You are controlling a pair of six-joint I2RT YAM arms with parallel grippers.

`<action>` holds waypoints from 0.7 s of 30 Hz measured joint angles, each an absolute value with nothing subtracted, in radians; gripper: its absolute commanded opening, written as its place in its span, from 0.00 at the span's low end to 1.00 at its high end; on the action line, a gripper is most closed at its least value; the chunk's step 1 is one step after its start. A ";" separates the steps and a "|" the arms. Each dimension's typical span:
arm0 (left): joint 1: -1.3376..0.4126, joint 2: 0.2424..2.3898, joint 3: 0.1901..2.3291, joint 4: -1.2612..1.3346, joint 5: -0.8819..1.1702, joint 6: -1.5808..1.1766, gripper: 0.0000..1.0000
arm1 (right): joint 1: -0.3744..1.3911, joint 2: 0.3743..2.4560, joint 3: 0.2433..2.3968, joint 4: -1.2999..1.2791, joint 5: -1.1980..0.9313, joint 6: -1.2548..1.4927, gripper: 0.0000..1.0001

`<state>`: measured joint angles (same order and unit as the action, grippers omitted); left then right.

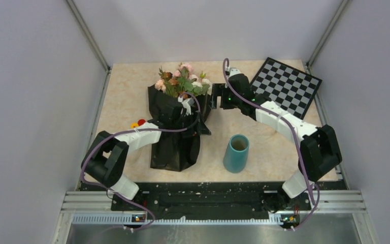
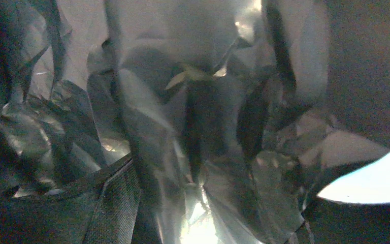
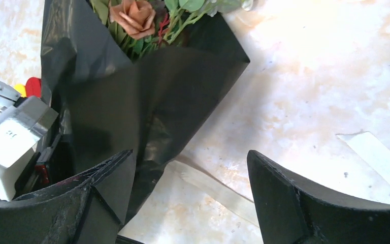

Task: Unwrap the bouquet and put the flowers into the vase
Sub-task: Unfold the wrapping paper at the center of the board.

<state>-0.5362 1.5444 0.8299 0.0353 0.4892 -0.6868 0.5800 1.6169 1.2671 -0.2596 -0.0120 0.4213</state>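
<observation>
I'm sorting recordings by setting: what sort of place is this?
Probably a robotics lab test cell: plain grey panel walls enclose a beige marbled tabletop bearing a black-and-white checkerboard.

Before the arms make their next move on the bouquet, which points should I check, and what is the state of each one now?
1. The right gripper is open: ok, fingers wide beside the black paper.
2. State of the left gripper: cannot tell, its camera shows only crumpled paper.
3. The ribbon is off the bouquet: ok, a cream strip lies flat on the table.
4. The flowers are free of paper: not ok, it wraps the stems.
5. The vase is upright, mouth clear: ok.
</observation>
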 measured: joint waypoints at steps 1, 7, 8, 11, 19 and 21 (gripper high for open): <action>-0.541 1.555 0.834 0.038 0.487 -0.687 0.82 | 0.576 1.605 1.259 -0.263 -0.001 0.421 0.83; -0.546 1.564 0.840 0.044 0.480 -0.684 0.93 | 0.546 1.543 1.230 -0.290 0.043 0.414 0.83; -0.546 1.560 0.841 0.042 0.475 -0.681 0.95 | 0.541 1.532 1.228 -0.299 0.049 0.410 0.83; -0.546 1.527 0.842 0.021 0.454 -0.673 0.99 | 0.535 1.497 1.224 -0.317 0.058 0.394 0.83; -0.537 1.363 0.907 -0.094 0.398 -0.603 0.99 | 0.535 1.384 1.225 -0.334 -0.057 0.350 0.79; -0.527 1.336 0.916 -0.129 0.385 -0.590 0.99 | 0.542 1.377 1.229 -0.337 -0.106 0.346 0.78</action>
<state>-0.5266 1.3365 0.9157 -0.1287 0.3851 -0.5900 0.5419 1.3766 1.2293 -0.3367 -0.1059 0.3462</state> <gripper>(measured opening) 0.986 0.793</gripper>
